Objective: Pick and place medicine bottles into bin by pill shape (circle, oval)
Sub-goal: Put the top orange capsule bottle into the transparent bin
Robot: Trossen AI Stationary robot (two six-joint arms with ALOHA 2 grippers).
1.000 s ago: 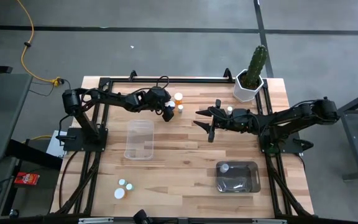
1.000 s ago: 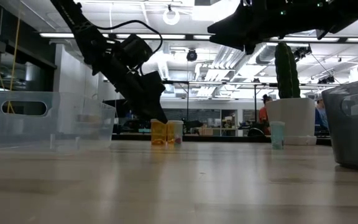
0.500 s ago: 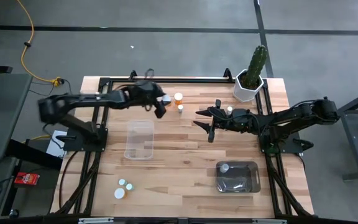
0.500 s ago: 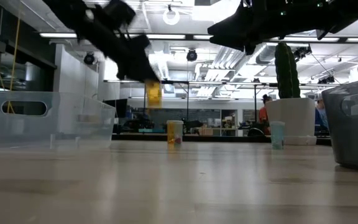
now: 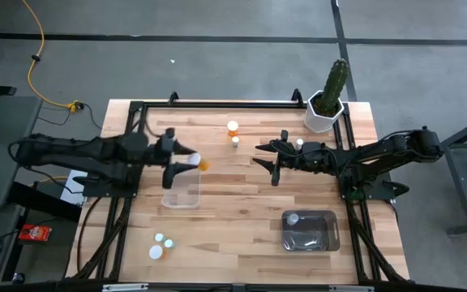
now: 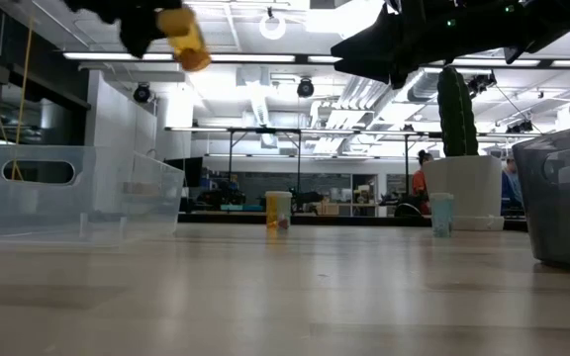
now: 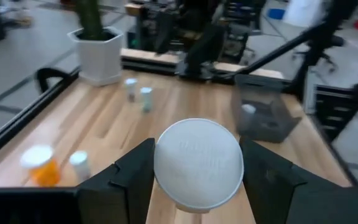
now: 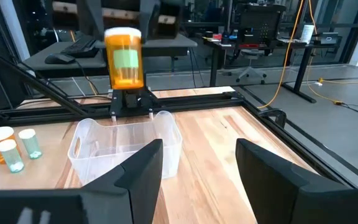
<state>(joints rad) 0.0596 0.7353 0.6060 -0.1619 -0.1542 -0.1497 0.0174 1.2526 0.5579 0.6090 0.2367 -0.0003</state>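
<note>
My left gripper (image 5: 186,162) is shut on an orange medicine bottle (image 5: 202,165) with a white cap, high over the far end of the clear bin (image 5: 182,185). The right wrist view shows this bottle (image 8: 125,59) above that bin (image 8: 123,146). Two more bottles (image 5: 233,128) stand on the table at the far middle, and a pale one (image 5: 299,143) stands beside the right arm. Three white-capped ones (image 5: 160,243) stand near the front left. One bottle (image 5: 293,218) lies in the dark bin (image 5: 323,242). My right gripper (image 5: 261,159) hovers open over the table's middle. My left gripper pinches the orange bottle at its white cap (image 7: 165,171), one finger (image 7: 132,180) on each side of it. The fingers come from the table's left, slanting a little downward. The bottle (image 6: 185,40) is lifted clear and tilted, cap up toward the arm, bottom slanting down toward the table's right.
A cactus in a white pot (image 5: 324,113) stands at the far right corner. A black frame rail (image 5: 217,104) runs along the far edge. Bare wood lies between the two bins at the table's near middle.
My left gripper has lifted the orange bottle from beside the two far-middle bottles, swinging up and toward the table's left and near edge until it is over the clear bin. The bottle has tipped from upright to slanting. The other bottles stay standing.
</note>
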